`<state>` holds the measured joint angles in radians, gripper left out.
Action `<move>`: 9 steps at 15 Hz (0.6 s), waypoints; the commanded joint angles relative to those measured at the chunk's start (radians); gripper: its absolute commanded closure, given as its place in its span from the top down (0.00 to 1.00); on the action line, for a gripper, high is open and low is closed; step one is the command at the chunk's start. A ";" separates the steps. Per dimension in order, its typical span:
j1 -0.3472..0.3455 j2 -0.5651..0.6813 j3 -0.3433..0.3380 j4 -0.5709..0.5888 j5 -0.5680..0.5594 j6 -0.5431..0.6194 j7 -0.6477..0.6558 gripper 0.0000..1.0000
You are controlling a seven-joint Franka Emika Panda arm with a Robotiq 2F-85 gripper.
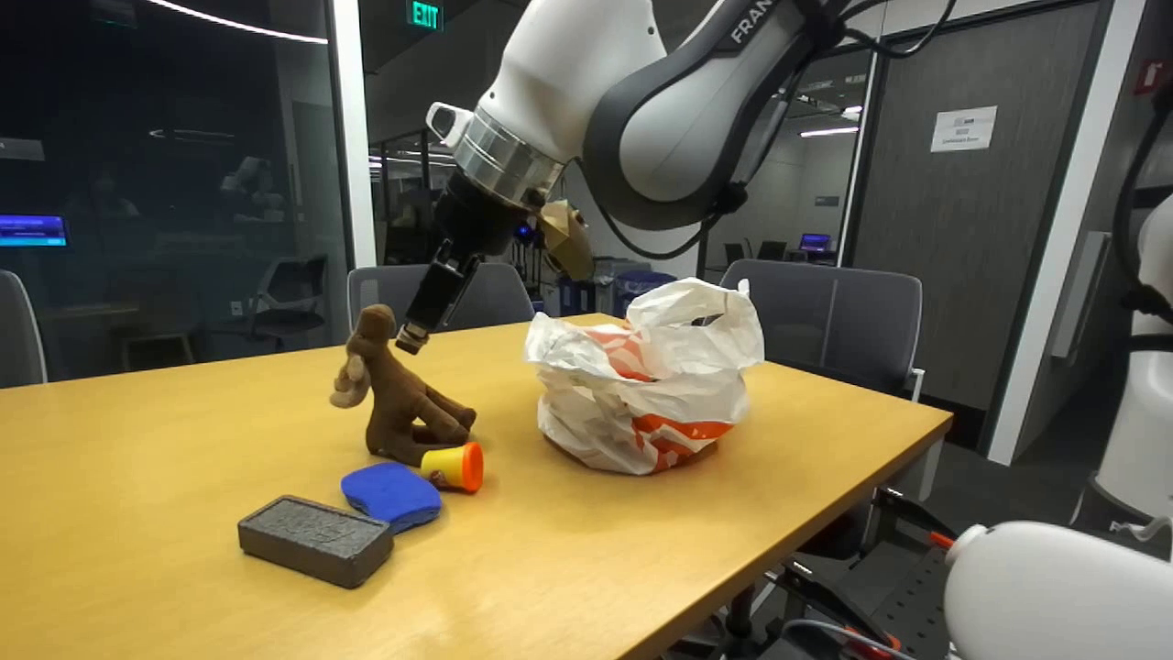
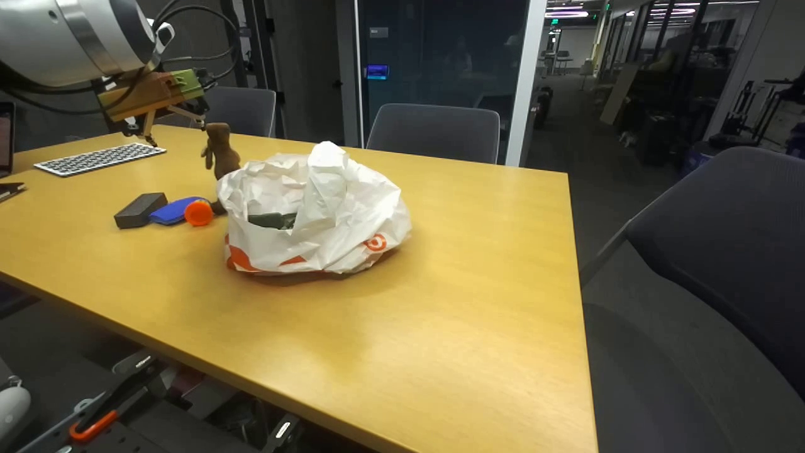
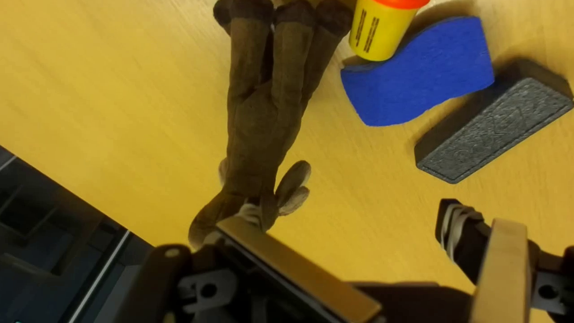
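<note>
My gripper [image 3: 352, 220] stands wide open above the table, with nothing between its fingers. A brown plush animal with pale ears or antlers [image 3: 255, 130] is nearest to it. In the wrist view one fingertip, wrapped in pale bands, overlaps the toy's head and hides part of it; I cannot tell if they touch. The toy sits upright in an exterior view [image 1: 396, 403], the gripper [image 1: 412, 339] just beside its head. By the toy's feet lies a yellow tub with an orange lid [image 1: 451, 467]. A blue sponge-like piece [image 3: 421, 74] and a dark grey block [image 3: 493, 125] lie close by.
A crumpled white plastic bag with red-orange print [image 1: 646, 385] stands on the table [image 2: 471, 302], something dark green inside [image 2: 273, 220]. A white keyboard [image 2: 100, 158] and part of a laptop [image 2: 6, 138] lie beyond the gripper. Chairs [image 2: 434, 132] surround the table.
</note>
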<state>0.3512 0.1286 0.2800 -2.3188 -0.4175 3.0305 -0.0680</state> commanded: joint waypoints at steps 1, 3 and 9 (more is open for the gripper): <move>0.030 0.145 -0.047 0.156 -0.097 0.018 0.015 1.00; 0.057 0.204 -0.089 0.223 -0.147 0.004 0.031 1.00; 0.124 0.344 -0.184 0.365 -0.167 0.007 0.053 1.00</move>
<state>0.4290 0.4035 0.1467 -2.0474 -0.5550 3.0302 -0.0535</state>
